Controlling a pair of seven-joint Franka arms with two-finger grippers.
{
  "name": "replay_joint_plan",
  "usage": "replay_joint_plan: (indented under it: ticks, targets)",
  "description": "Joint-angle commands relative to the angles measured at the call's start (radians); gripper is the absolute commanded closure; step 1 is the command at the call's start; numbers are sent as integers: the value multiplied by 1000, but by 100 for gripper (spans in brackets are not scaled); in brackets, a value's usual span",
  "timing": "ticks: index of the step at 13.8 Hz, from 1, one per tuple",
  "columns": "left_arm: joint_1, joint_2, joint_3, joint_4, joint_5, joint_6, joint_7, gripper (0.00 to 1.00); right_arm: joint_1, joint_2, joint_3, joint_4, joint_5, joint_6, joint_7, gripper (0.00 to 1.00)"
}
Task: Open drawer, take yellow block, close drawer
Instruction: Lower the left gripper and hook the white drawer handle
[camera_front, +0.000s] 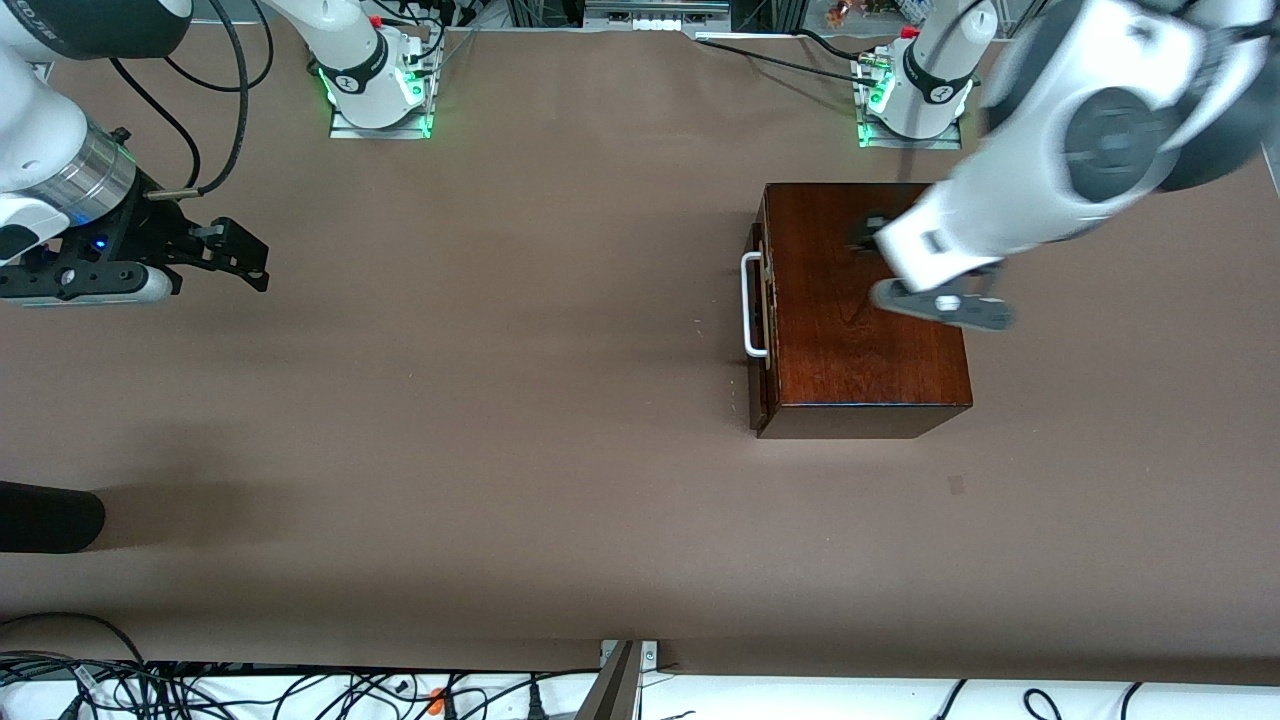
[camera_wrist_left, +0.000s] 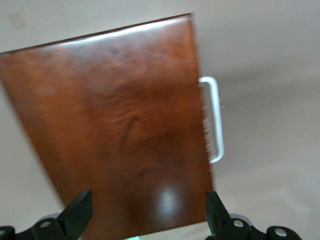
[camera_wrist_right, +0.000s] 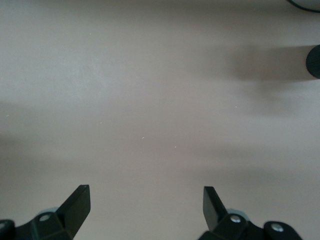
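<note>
The drawer (camera_front: 760, 318) is fully pushed into its dark reddish-brown wooden box (camera_front: 865, 310), so I see only its dark front edge and the white U-shaped handle (camera_front: 750, 304) standing off that front. The box sits toward the left arm's end of the table, and the handle faces the right arm's end. The yellow block is nowhere in sight; I judge it is inside the shut drawer.

My left gripper (camera_wrist_left: 147, 217) hangs over the top of the box, its 2 fingers (camera_wrist_left: 79, 212) spread wide with nothing between them. In the left wrist view the box lid fills the space under it, and the handle lies off to the side of the gripper, past one fingertip rather than between the two.

My right gripper (camera_wrist_right: 146, 207) waits over bare table (camera_wrist_right: 150, 100) at the right arm's end, well apart from the box, fingers likewise apart and empty.

The step in hand, as I judge it, is opening the drawer, not yet begun. To do it well I would bring the left gripper off the lid and down in front of the drawer, line the fingers up across the handle's bar, then pull straight along the drawer's slide. A crooked pull could drag the whole box, since nothing braces it.

The box looks glossy, smooth and solid, with visible wood grain.
</note>
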Motion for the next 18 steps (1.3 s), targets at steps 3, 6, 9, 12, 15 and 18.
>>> replay_joint_plan:
  ticks: [3, 6, 9, 12, 15, 18]
  targets:
    - [-181, 131, -3, 13, 109, 138, -277, 0, -2, 2, 0, 12, 6, -13, 1, 0]
    - [-255, 207, -3, 1, 199, 201, -389, 0, -2, 2, 0, 12, 6, -14, 1, 0]
    - [-270, 208, -3, -116, 232, 364, -457, 0, -2, 2, -2, 12, 6, -14, 1, 0]
    - [-272, 208, -3, -151, 269, 381, -469, 0, -2, 4, -2, 12, 6, -13, 1, 0]
    - [-272, 211, -3, -189, 287, 401, -497, 0, -2, 4, -2, 12, 6, -13, 1, 0]
    - [-286, 216, -3, -225, 289, 467, -541, 0, -2, 4, -4, 12, 8, -13, 1, 0]
